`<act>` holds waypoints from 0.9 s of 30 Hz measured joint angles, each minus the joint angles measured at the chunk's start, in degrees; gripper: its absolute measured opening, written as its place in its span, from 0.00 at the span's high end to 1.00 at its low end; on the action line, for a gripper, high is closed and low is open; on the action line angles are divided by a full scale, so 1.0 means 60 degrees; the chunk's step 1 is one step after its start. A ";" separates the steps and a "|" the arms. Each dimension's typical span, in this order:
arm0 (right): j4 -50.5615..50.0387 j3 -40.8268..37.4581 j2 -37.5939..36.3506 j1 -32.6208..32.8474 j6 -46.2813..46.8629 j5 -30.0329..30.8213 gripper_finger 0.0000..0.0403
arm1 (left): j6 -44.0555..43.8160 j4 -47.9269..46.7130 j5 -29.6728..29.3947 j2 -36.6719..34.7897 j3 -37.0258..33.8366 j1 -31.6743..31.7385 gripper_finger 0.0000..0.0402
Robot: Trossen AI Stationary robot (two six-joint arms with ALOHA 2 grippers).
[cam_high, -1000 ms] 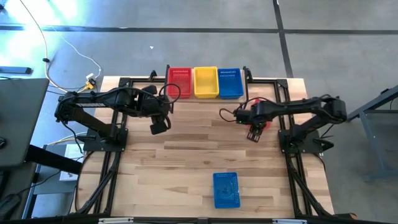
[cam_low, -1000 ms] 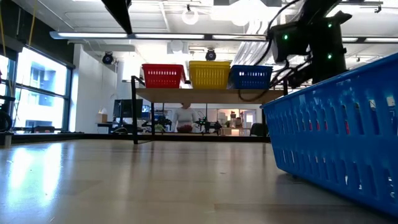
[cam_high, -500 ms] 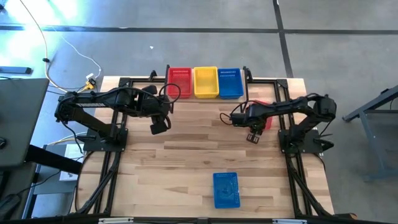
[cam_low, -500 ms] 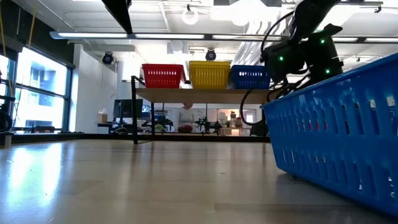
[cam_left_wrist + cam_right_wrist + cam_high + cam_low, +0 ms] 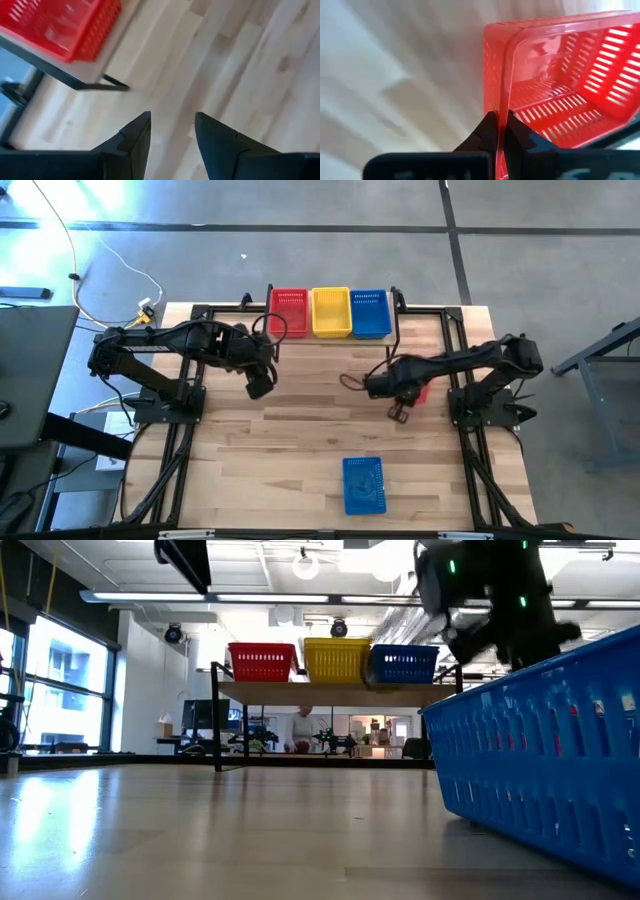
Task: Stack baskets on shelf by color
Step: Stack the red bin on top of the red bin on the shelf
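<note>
Right pincer [image 5: 501, 131]: clenched on rim of red plastic mesh basket [image 5: 560, 85], table's 3 o'clock side. Left pincer [image 5: 172, 132]: released, empty, 10 o'clock. Light-wood shelf [image 5: 330, 336], 12 o'clock. Blue mesh basket [image 5: 363, 484], 6 o'clock.

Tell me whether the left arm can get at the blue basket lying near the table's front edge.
Probably yes: the left gripper is open and empty, and bare table lies between it and the blue basket. The right gripper, shut on a red basket, stands off to the side.
</note>
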 joint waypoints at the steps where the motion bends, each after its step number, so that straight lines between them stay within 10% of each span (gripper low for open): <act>1: 0.0002 0.0258 0.0000 0.0180 0.0084 -0.0074 1.00 | -0.0277 -0.0004 0.0145 0.0000 0.0000 -0.0002 0.65; 27: 0.3296 0.4163 0.0000 0.3175 -0.3353 0.0629 1.00 | -0.5533 0.0703 0.0248 0.0004 0.0000 -0.0237 0.65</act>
